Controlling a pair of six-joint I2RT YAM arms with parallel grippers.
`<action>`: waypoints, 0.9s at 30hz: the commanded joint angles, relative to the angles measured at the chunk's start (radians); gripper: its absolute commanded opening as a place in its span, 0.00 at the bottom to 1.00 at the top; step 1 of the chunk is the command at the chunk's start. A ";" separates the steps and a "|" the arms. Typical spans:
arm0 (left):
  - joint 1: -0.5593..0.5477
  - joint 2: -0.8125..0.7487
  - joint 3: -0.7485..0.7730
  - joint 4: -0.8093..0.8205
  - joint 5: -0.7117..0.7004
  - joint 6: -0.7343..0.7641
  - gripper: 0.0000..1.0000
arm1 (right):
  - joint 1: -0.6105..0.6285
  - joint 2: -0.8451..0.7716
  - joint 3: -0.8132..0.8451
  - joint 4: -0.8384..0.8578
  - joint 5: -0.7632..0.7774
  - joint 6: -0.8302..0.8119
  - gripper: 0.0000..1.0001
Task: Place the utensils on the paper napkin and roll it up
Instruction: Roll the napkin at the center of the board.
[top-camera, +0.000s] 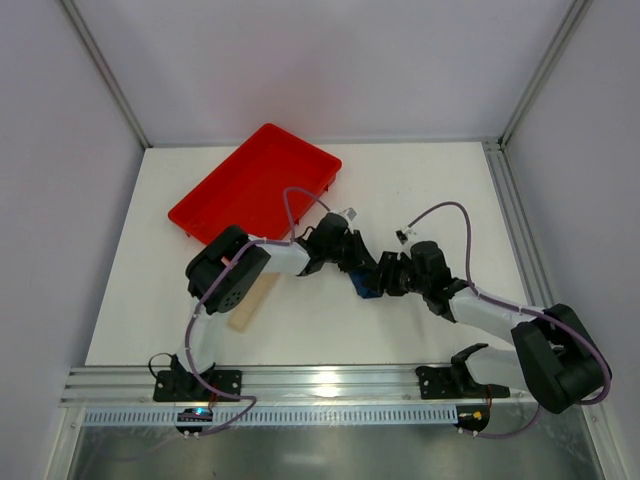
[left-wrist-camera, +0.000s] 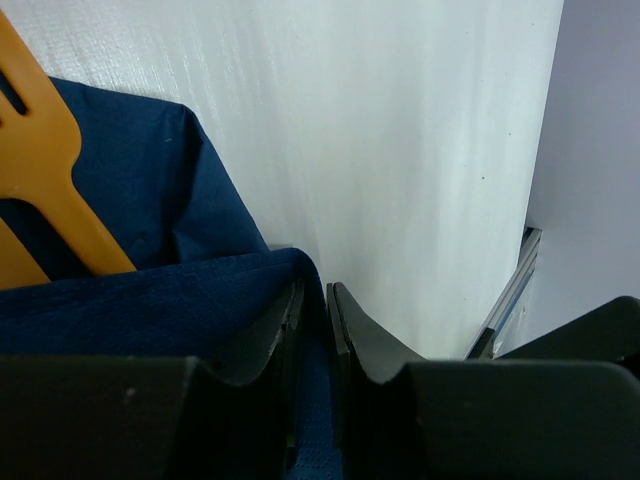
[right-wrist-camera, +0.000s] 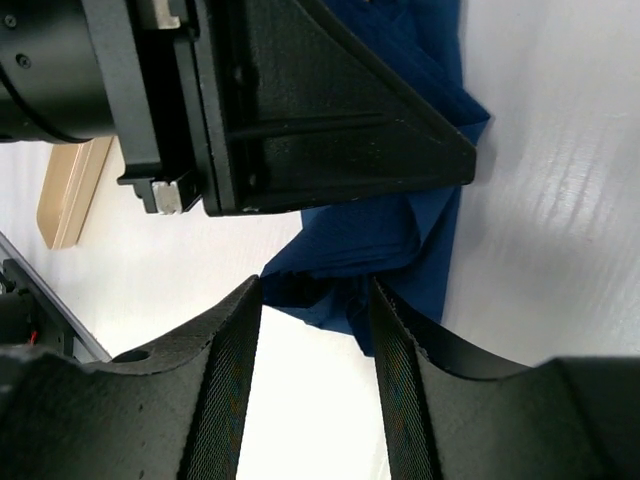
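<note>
Shining bright and even from overhead, glaring white off the metal rail in the top view. Casting only soft shadows under the arms. Blurring the near fingers in the left wrist view, streaking sheen across the table in the right.

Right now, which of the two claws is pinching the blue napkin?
The left gripper: it is shut on a fold of the paper napkin. The right gripper is open.

The paper napkin is plain navy blue and the fork is orange. The counter is white. From the napkin, the tray at ten o'clock is red and the strip at nine o'clock is pale beige. The left pincer and right pincer are black, and the right one's pads are finely ribbed.
</note>
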 joint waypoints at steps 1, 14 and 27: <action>0.011 -0.012 0.016 -0.107 -0.057 0.009 0.20 | 0.024 0.009 0.008 0.085 -0.012 -0.025 0.50; 0.011 -0.005 0.017 -0.107 -0.054 -0.014 0.20 | 0.093 0.043 0.044 0.062 0.145 -0.042 0.57; 0.016 -0.008 0.037 -0.129 -0.052 -0.019 0.20 | 0.102 0.037 -0.034 0.125 0.272 0.094 0.21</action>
